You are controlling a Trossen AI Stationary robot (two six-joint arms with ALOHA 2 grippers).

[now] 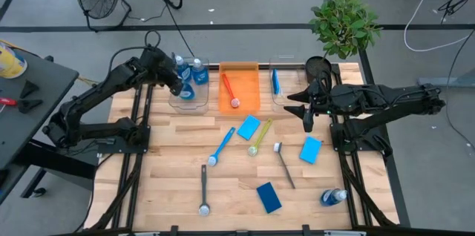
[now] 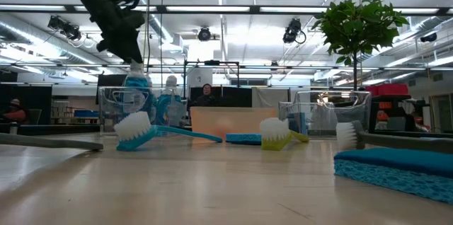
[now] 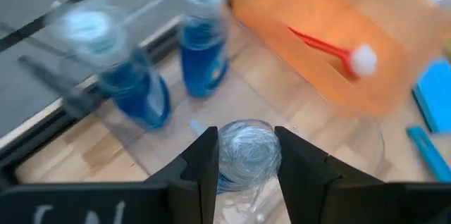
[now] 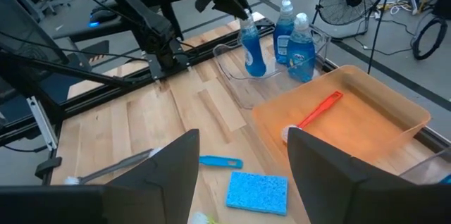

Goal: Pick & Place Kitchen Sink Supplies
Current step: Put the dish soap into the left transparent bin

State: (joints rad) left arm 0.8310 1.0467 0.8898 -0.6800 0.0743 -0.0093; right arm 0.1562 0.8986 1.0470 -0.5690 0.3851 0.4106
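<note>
Clear bottle (image 3: 243, 155) clamped at cap in left gripper (image 3: 243, 155) jaws, over clear bin (image 1: 187, 101); rigid, slippery. Right gripper (image 1: 307, 117) jaws open, empty.

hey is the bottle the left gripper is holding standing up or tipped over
Upright. The left gripper clamps the bottle by its cap, and it stands vertical in the clear bin beside two other bottles.

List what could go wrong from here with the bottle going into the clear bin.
The left tool grips only the cap of a bottle, so it could swing or slip. Two bottles already stand in the clear bin, and the lowered one may knock them over. The right tool hovers open, idle.
</note>
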